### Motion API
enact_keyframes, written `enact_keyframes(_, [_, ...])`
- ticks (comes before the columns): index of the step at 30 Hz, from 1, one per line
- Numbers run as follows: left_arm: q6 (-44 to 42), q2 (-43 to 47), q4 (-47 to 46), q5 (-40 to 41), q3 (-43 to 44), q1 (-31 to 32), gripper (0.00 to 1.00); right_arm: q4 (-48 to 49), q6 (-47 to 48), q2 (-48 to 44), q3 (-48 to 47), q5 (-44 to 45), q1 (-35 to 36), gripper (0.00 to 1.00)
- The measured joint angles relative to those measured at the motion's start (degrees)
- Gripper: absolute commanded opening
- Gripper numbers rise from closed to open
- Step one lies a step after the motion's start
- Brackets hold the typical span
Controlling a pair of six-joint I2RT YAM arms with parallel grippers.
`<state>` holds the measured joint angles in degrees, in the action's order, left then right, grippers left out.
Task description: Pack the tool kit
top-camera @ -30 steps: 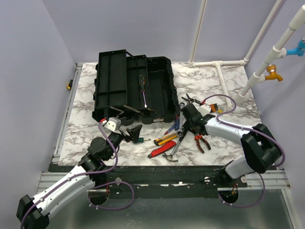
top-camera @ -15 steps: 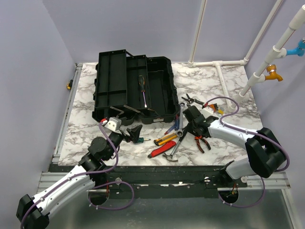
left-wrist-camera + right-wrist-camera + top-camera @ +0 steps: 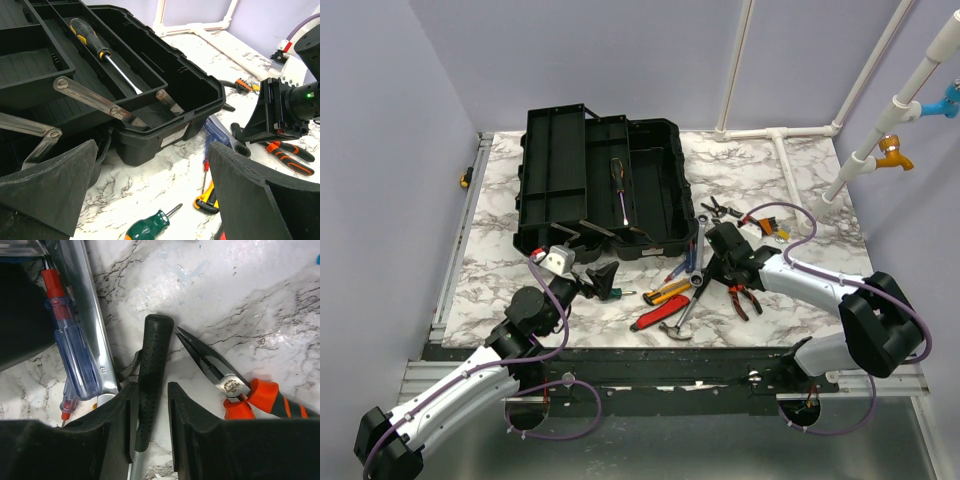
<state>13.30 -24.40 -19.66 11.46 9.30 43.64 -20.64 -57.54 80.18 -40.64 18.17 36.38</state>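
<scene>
The black toolbox (image 3: 660, 215) stands open at the back left, its trays swung out, with a yellow-and-black screwdriver (image 3: 618, 185) in one tray. Loose tools lie in front of it. My right gripper (image 3: 712, 272) is low over the hammer (image 3: 685, 312). In the right wrist view its jaws straddle the hammer's black dotted handle (image 3: 155, 345). The handle lies against the left finger (image 3: 117, 410), with a gap to the right one; nothing is clamped. My left gripper (image 3: 592, 272) is wide open above the marble near a green screwdriver (image 3: 150, 229).
Orange-handled pliers (image 3: 235, 390) lie just right of the hammer handle; a blue screwdriver (image 3: 75, 355) and a steel wrench (image 3: 90, 325) lie to its left. A red knife (image 3: 655, 315) and a yellow knife (image 3: 668, 291) lie nearby. White pipes (image 3: 790, 160) cross the back right.
My right gripper has shifted slightly over the hammer handle. The left arm and the tools have not moved.
</scene>
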Motion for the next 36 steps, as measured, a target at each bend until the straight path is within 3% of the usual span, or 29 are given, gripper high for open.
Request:
enact_keyframes(9, [0.0, 0.0, 0.0, 0.0, 0.0, 0.0, 0.94, 1.6, 0.2, 5.7, -2.2, -1.5, 0.0, 0.37])
enact_keyframes(11, [0.0, 0.0, 0.0, 0.0, 0.0, 0.0, 0.94, 1.5, 0.2, 7.2, -3.5, -1.5, 0.0, 0.29])
enact_keyframes(14, [0.0, 0.0, 0.0, 0.0, 0.0, 0.0, 0.95, 0.5, 0.0, 8.5, -5.0, -1.1, 0.0, 0.05])
enact_keyframes(16, [0.0, 0.0, 0.0, 0.0, 0.0, 0.0, 0.94, -0.3, -0.5, 8.4, -5.2, -0.9, 0.0, 0.01])
enact_keyframes(22, [0.0, 0.0, 0.0, 0.0, 0.0, 0.0, 0.94, -2.4, 0.0, 5.7, -5.1, 1.4, 0.1, 0.01])
enact_keyframes(36, [0.0, 0.0, 0.0, -0.1, 0.0, 0.0, 0.94, -1.4, 9.9, -14.8, -3.7, 6.7, 0.1, 0.01])
